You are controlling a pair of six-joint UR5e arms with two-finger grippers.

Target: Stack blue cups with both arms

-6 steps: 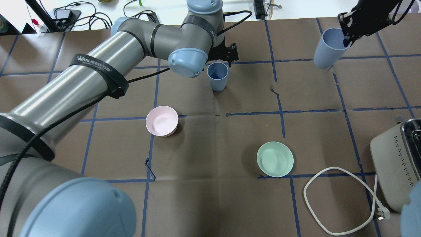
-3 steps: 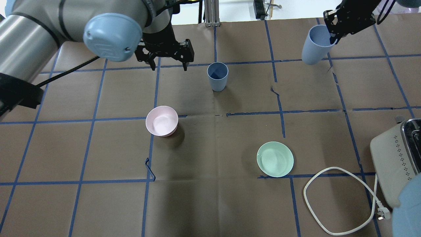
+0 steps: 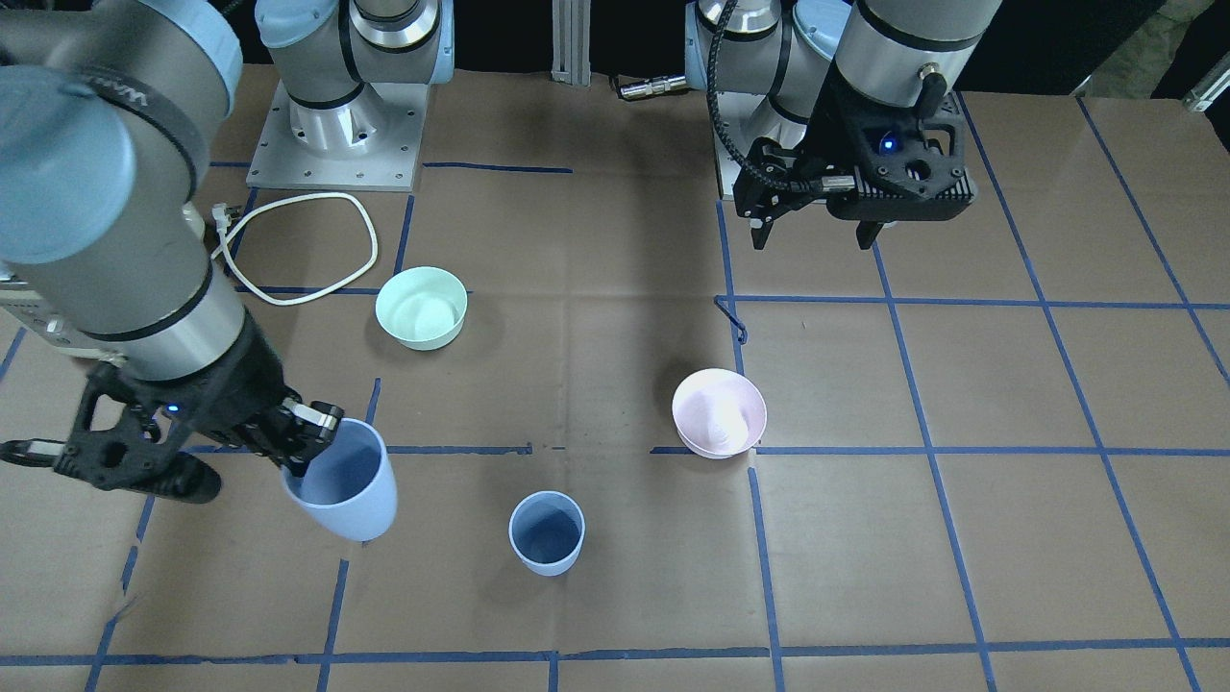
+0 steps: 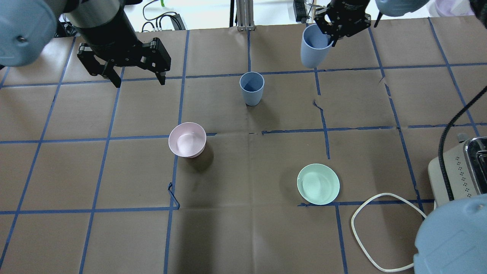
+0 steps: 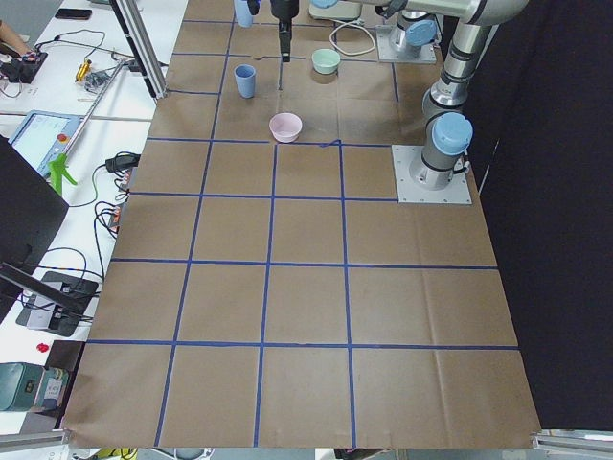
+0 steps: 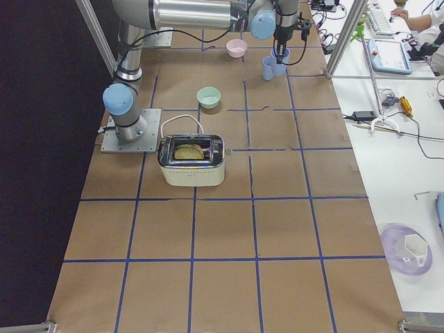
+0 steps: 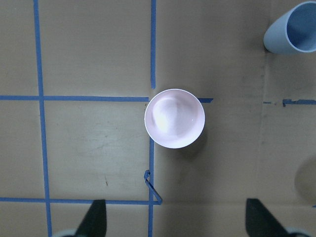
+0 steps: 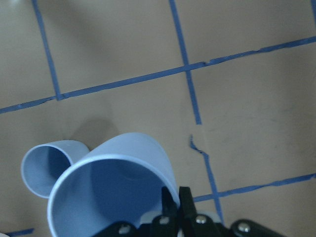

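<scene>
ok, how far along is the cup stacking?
Done: one blue cup stands upright mid-table, with the left gripper open and clear of it. In hand: the right gripper grips the second blue cup by its rim, upright, beside the standing one, not over it. Left: align and nest it.

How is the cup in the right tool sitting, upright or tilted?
Upright. The held blue cup hangs about upright, with the right tool shut on its rim; the other blue cup stands upright.

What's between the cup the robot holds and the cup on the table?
Overhead view: only bare table and blue tape lie between held cup and standing cup.
</scene>
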